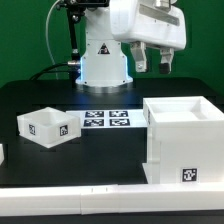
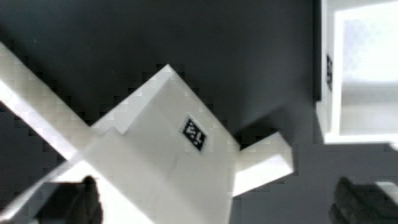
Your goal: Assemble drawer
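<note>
The large white housing [image 1: 185, 140] stands at the exterior view's right, open top up, with a tag on its front face. One small white tray [image 1: 48, 124] sits at the exterior view's left. The corner of another white part [image 1: 2, 152] shows at the left edge. My gripper [image 1: 153, 62] hangs open and empty, high above the housing's back corner. In the wrist view the gripper [image 2: 219, 202] is open, with its dark fingers [image 2: 71, 205] far apart over the housing's tagged corner [image 2: 169, 130].
The marker board [image 1: 108, 119] lies flat between the tray and the housing. The robot base [image 1: 103, 60] stands behind it. A white strip [image 1: 70, 205] runs along the table's front edge. Another white part [image 2: 365, 90] shows at the wrist view's edge.
</note>
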Robot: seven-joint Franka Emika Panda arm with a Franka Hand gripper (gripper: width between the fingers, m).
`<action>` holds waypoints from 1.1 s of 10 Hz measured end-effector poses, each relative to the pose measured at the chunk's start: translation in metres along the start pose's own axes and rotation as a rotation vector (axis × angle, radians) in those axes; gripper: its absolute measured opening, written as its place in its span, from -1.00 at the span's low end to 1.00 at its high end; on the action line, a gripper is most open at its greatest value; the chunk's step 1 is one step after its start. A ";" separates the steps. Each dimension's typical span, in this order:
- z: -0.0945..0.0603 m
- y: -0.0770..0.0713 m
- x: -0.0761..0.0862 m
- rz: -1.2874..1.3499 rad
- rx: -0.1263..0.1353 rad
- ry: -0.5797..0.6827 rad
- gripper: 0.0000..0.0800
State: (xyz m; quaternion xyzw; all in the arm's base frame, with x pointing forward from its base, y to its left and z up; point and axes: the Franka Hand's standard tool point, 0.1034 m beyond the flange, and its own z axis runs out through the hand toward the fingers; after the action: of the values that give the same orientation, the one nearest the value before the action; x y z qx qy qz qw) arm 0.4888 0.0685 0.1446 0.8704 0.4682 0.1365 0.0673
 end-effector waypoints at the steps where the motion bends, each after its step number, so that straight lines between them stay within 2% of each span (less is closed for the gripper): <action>1: 0.002 -0.005 -0.001 0.057 0.011 -0.003 0.62; 3: 0.017 -0.029 -0.002 0.219 0.075 -0.027 0.62; 5: 0.035 -0.049 0.011 0.284 0.120 -0.037 0.62; 7: 0.040 -0.055 0.019 0.290 0.128 -0.025 0.62; 9: 0.040 -0.054 0.018 0.288 0.127 -0.025 0.62; 10: 0.044 -0.059 0.017 0.315 0.129 -0.015 0.62; 11: 0.056 -0.071 0.011 0.341 0.149 -0.016 0.62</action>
State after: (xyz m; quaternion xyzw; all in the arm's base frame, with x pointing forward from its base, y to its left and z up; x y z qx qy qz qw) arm 0.4545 0.1177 0.0756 0.9407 0.3224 0.1039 -0.0178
